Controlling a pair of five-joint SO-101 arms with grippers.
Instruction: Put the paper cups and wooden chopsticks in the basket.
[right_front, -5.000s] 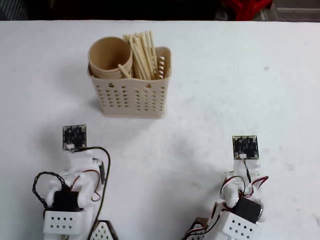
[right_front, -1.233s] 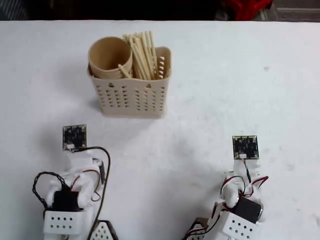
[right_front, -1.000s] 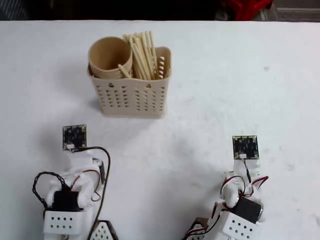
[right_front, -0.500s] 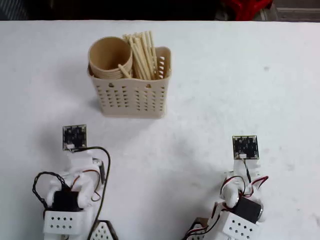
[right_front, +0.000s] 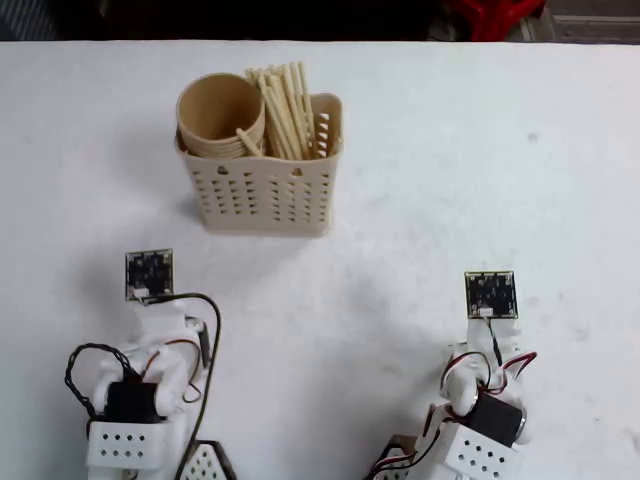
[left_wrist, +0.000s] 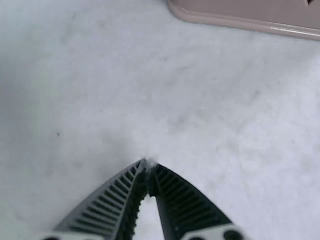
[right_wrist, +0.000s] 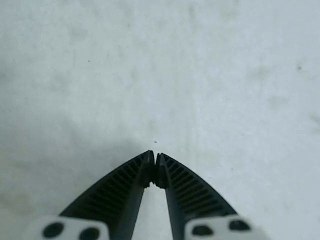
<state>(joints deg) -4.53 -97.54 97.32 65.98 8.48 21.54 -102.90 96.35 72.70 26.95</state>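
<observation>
White table (right_front: 480, 150), basket (right_front: 262, 195) with paper cups (right_front: 218, 115), chopsticks (right_front: 285, 100)

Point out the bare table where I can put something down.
Bare: the wide table right of the basket, the strip left of it, and the band between basket and the left arm and right arm. Crowded: the basket, packed with cups and chopsticks, and the near edge around both arms.

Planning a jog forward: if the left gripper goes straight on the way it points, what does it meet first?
Most likely the bare table just ahead of the shut left gripper; the basket lies farther on, though depth is hard to judge.
</observation>
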